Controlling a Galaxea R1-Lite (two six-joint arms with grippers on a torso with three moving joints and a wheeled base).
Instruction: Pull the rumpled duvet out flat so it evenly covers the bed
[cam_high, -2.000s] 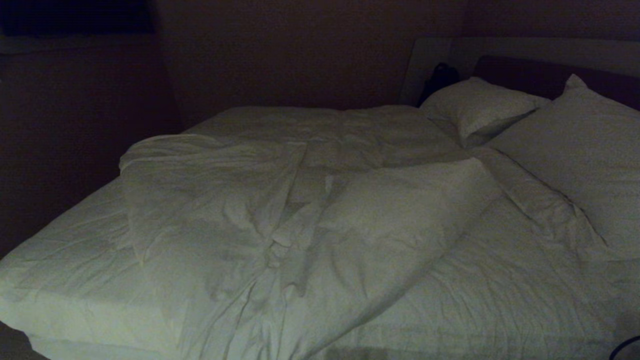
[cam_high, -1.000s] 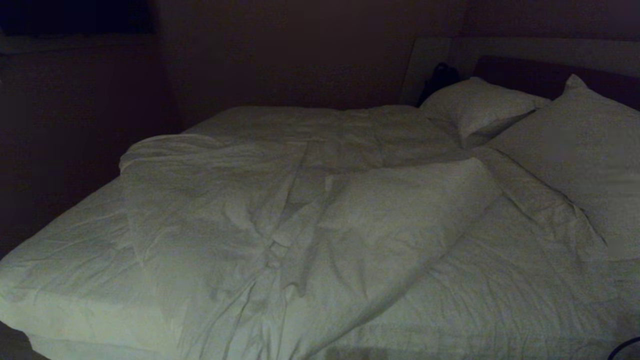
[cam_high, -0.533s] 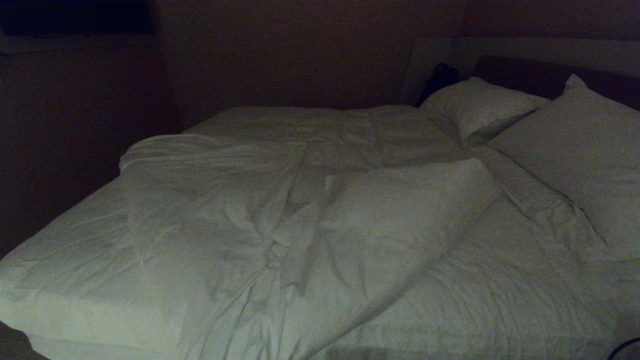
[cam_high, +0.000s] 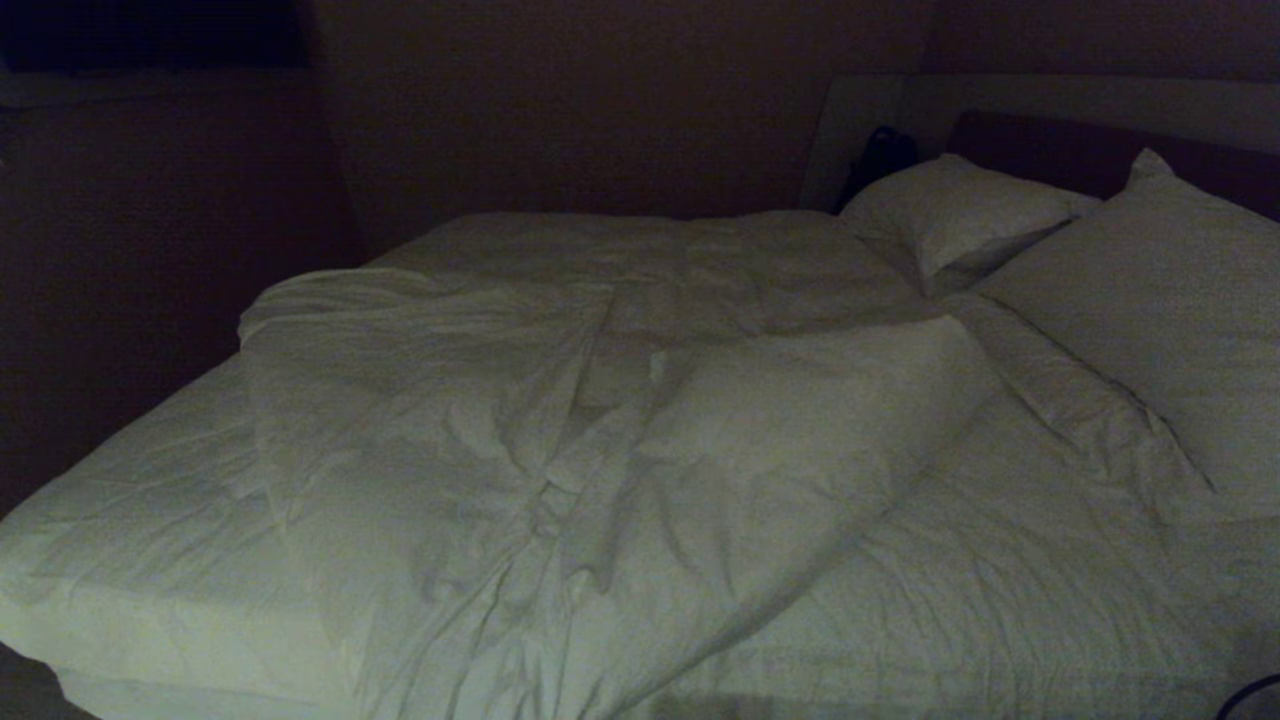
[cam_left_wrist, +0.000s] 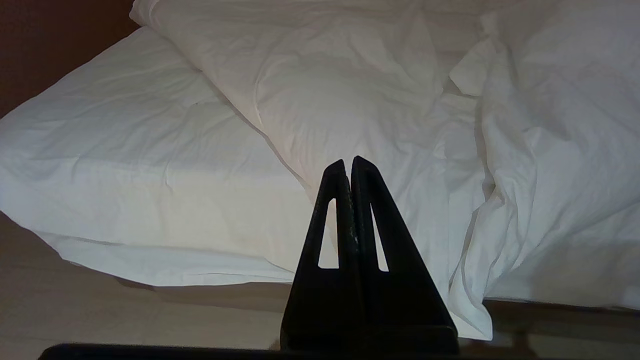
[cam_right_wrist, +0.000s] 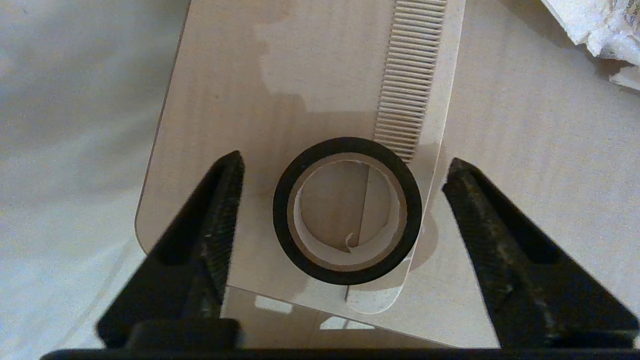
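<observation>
You're at the very start here: no hand is on the duvet (cam_high: 600, 450) yet, and neither arm shows in the head view. The duvet sits bunched across the middle of the bed (cam_high: 130, 560), folded back on itself in thick creased ridges, with bare sheet exposed on both sides of it and its near part spilling over the bed's near edge. Two pillows (cam_high: 1150, 300) lie at the headboard end, just beyond the duvet.

Your left hand (cam_left_wrist: 348, 167) points at the bed's near edge, fingers pressed together, holding nothing. Your right hand (cam_right_wrist: 345, 175) is spread wide over a roll of black tape (cam_right_wrist: 347, 210) lying on a pale board, away from the bed, not gripping it.

Next, I'd say, you need a hand brought to a duvet edge or corner, closed on the fabric.
</observation>
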